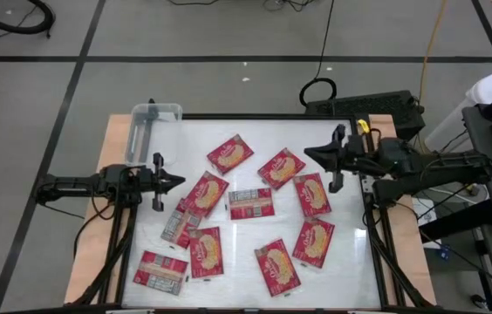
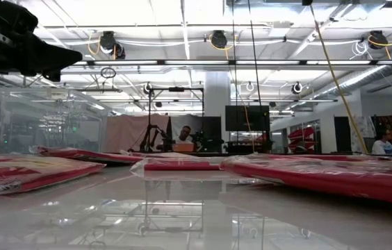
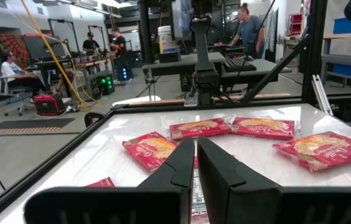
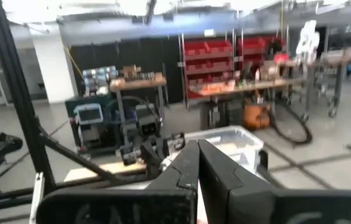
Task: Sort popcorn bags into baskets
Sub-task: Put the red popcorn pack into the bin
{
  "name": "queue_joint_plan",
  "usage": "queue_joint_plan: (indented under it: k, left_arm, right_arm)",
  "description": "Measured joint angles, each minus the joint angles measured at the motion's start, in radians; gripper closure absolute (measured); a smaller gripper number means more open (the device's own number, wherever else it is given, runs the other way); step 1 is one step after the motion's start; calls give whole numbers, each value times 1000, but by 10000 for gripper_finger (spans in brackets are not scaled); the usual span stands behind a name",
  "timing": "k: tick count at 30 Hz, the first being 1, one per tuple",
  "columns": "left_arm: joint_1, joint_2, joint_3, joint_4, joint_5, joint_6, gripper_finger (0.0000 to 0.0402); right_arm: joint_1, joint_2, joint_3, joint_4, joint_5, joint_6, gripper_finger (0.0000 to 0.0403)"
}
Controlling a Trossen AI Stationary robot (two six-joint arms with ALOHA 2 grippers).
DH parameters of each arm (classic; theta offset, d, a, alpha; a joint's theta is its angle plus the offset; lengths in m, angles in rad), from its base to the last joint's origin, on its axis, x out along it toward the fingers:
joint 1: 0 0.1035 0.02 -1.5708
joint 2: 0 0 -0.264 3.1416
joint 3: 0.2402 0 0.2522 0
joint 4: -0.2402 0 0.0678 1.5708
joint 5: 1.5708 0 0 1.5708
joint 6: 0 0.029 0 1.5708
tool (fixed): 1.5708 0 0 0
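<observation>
Both hands (image 1: 176, 181) (image 1: 310, 153) closed, empty.

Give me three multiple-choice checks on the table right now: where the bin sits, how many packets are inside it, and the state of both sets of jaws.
1. The small clear plastic rectangular bin sits:
A. at the table's far corner on the left arm's side
B. at table centre
C. by the right arm

2. Flat red rectangular popcorn packets inside the bin:
A. three
B. none
C. one

3. The jaws of the left gripper and right gripper are:
A. both wide open
B. both shut, holding nothing
C. right shut on a packet

Answers: 1 A, the high view shows it at that corner. 2 B, every packet lies on the white table. 3 B, each wrist view shows the jaws together.
</observation>
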Motion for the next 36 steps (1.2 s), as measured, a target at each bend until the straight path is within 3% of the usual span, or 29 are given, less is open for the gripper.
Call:
queue_joint_plan:
  k: [15,25,36]
  left_arm:
    - [0,0,0,-2,0,-5,376]
    - [0,0,0,-18,0,-16,376]
    - [0,1,25,73,-34,-70,376]
  right_arm:
    - [-3,165,57,-224,-4,230,403]
    - [-102,347,57,-217,-56,155,403]
    - [-102,565,4,-120,-55,168,403]
